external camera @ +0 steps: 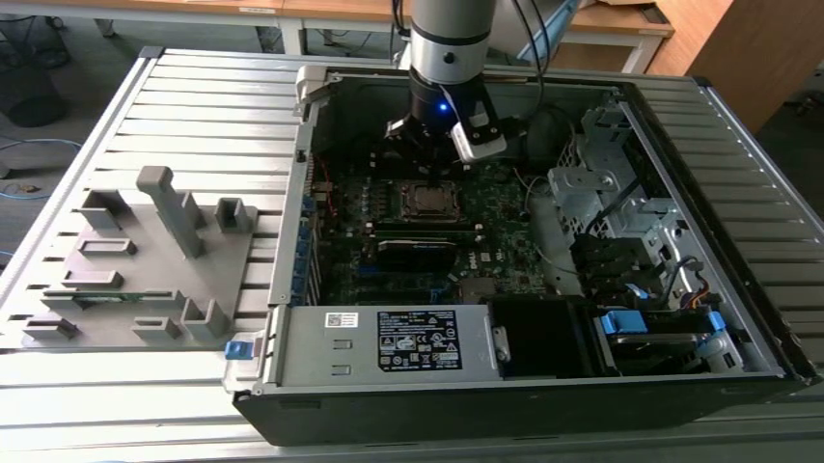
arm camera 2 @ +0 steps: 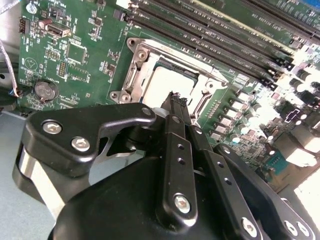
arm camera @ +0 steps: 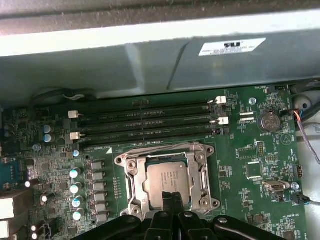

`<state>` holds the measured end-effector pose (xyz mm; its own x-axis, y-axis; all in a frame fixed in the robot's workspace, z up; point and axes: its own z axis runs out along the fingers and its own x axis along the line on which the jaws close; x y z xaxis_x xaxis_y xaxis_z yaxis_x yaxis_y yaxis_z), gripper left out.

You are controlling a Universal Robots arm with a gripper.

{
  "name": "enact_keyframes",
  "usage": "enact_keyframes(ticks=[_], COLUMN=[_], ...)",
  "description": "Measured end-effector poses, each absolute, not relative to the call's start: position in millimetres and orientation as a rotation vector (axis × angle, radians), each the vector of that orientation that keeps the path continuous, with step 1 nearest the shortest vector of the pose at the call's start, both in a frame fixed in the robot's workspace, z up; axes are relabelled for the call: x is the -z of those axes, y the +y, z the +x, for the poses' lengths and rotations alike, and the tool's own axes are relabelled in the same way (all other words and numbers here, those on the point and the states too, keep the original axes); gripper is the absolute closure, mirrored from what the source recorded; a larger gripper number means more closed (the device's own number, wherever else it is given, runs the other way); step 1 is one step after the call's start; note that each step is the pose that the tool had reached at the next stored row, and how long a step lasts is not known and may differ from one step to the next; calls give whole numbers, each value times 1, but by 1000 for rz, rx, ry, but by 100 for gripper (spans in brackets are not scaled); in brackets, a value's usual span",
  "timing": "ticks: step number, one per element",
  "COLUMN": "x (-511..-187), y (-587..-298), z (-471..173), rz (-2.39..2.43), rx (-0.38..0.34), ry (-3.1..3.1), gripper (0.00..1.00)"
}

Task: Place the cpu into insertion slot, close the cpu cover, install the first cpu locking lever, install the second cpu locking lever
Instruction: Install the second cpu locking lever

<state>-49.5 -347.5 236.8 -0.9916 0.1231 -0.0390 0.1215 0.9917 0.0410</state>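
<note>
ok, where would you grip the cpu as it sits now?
Probably from straight above, by two opposite edges. The cpu lies flat with the cpu cover framing it, so those edges look covered and only its flat top is exposed.

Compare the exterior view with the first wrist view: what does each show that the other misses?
Exterior view alone: the whole open black computer case, the grey slotted table under it, a grey plastic fixture block at the exterior view's left, and the silver-and-black arm reaching in.

First wrist view alone: the round silver coin battery and the long black memory slots up close.

Both: the green motherboard, the square silver cpu seated in the silver-rimmed insertion slot, and the black gripper with fingers together just above it.
</note>
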Motion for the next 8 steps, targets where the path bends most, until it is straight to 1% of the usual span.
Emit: enact_keyframes(ticks=[8], x=[-237], y=[-355], z=[-49], rz=[190], rx=[-60], ry=[3094], gripper=[89])
